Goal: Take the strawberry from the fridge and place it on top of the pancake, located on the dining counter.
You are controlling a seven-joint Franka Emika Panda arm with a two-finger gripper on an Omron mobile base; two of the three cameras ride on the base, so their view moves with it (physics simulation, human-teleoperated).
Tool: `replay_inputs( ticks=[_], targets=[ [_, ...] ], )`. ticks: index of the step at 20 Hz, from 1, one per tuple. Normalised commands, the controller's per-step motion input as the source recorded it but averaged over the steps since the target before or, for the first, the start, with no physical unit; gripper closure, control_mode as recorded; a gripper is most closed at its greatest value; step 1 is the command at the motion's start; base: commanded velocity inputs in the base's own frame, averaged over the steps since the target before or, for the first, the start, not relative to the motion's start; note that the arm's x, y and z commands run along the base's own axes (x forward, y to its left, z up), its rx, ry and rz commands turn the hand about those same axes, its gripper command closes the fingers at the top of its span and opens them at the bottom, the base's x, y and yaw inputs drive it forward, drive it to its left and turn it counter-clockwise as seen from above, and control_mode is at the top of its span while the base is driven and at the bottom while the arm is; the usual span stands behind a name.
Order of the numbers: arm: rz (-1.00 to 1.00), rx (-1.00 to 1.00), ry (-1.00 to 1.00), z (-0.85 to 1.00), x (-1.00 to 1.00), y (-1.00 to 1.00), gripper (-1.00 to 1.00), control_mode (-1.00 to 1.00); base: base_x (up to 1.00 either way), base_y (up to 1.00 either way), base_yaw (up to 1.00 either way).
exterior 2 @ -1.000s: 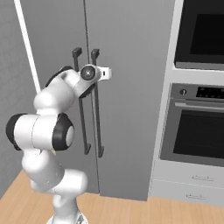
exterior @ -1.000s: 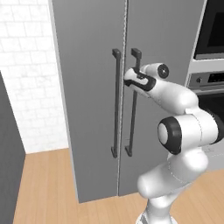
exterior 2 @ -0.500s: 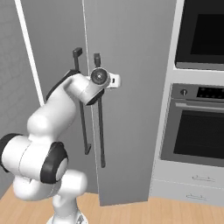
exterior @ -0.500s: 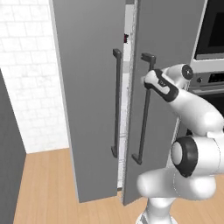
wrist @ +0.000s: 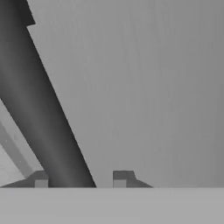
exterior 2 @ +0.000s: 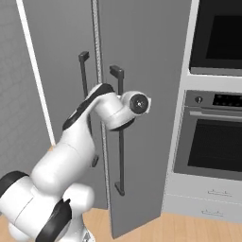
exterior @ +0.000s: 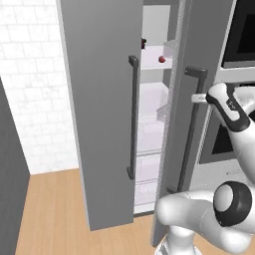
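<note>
The fridge (exterior: 99, 99) stands with its right door (exterior: 209, 45) swung partly out, showing white shelves. The strawberry (exterior: 162, 59) is a tiny bright red dot on an upper shelf, with a darker red item (exterior: 144, 43) behind it to the left. My gripper (exterior: 198, 97) holds the right door's dark bar handle (exterior: 191, 129) near its top. In the hand view the handle (wrist: 39, 109) runs slantwise between my fingertips (wrist: 40, 178), and the gripper (wrist: 80, 177) is shut on it. The pancake and dining counter are out of view.
A black-fronted wall oven (exterior 2: 212, 137) sits just right of the fridge, close behind the swinging door. The left door (exterior: 94, 114) stays shut, its handle (exterior: 133, 114) beside the gap. White brick wall (exterior: 30, 89) and wood floor (exterior: 55, 214) lie to the left.
The right fridge door has swung outward with my gripper on its handle, the arm drawing back toward the base. The gap has widened and the shelves and strawberry now show.
</note>
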Motion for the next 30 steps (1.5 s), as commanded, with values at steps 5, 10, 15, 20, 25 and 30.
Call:
replay_inputs(
  ticks=[5, 10, 15, 20, 25, 30],
  targets=[
    [0.06, 0.08, 0.06, 0.00, -0.01, -0.61, -1.00, -1.00, 0.00, 0.00, 0.00],
    [0.00, 0.00, 0.00, 0.00, -0.03, -0.10, -1.00, -1.00, 0.00, 0.00, 0.00],
    [-0.03, 0.01, 0.00, 0.00, -0.28, -0.57, -1.00, -1.00, 0.00, 0.00, 0.00],
    [-0.10, 0.00, 0.00, 0.01, -0.67, -0.42, -1.00, -1.00, 0.00, 0.00, 0.00],
    [-0.08, 0.00, 0.00, 0.14, -0.72, -0.16, -1.00, -1.00, 0.00, 0.00, 0.00],
    [-0.13, -0.10, 0.00, 0.27, -0.83, 0.13, -1.00, -1.00, 0.00, 0.00, 0.00]
  ],
)
